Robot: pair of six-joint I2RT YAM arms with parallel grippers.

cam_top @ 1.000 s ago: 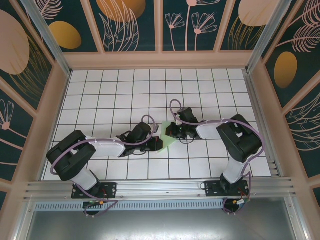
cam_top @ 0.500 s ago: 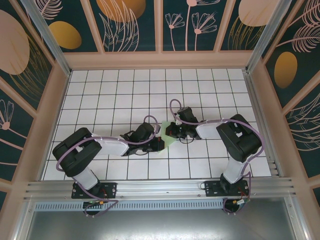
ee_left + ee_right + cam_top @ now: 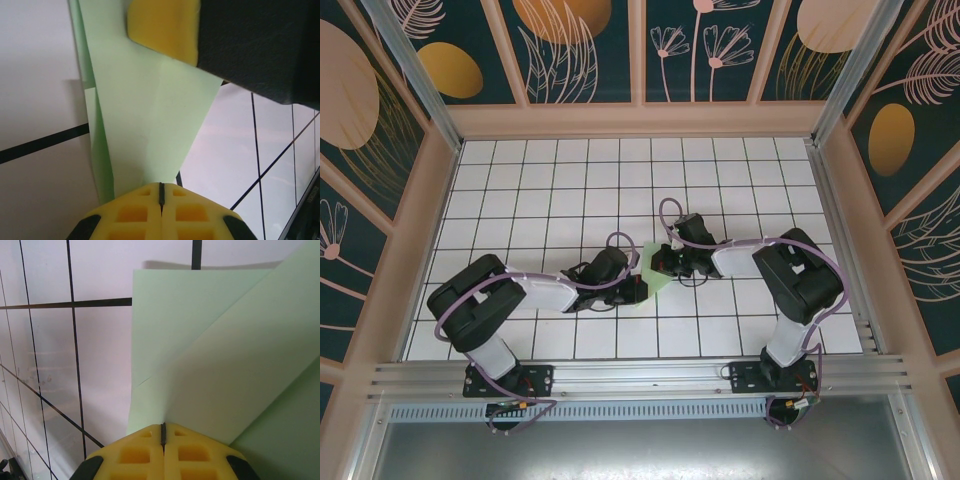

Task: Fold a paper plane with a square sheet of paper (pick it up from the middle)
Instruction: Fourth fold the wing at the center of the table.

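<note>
From above, the paper (image 3: 655, 275) lies mostly under the left gripper (image 3: 640, 291) and the right gripper (image 3: 663, 264). Only a small green patch shows between them, too small to make out its folds. In the left wrist view its far end runs off the top edge and its near end disappears between the pinched jaws. In the right wrist view it runs off the right edge.

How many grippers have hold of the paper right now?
2. The left gripper pinches the green sheet at its near-left side; the right gripper at its far-right side.
</note>
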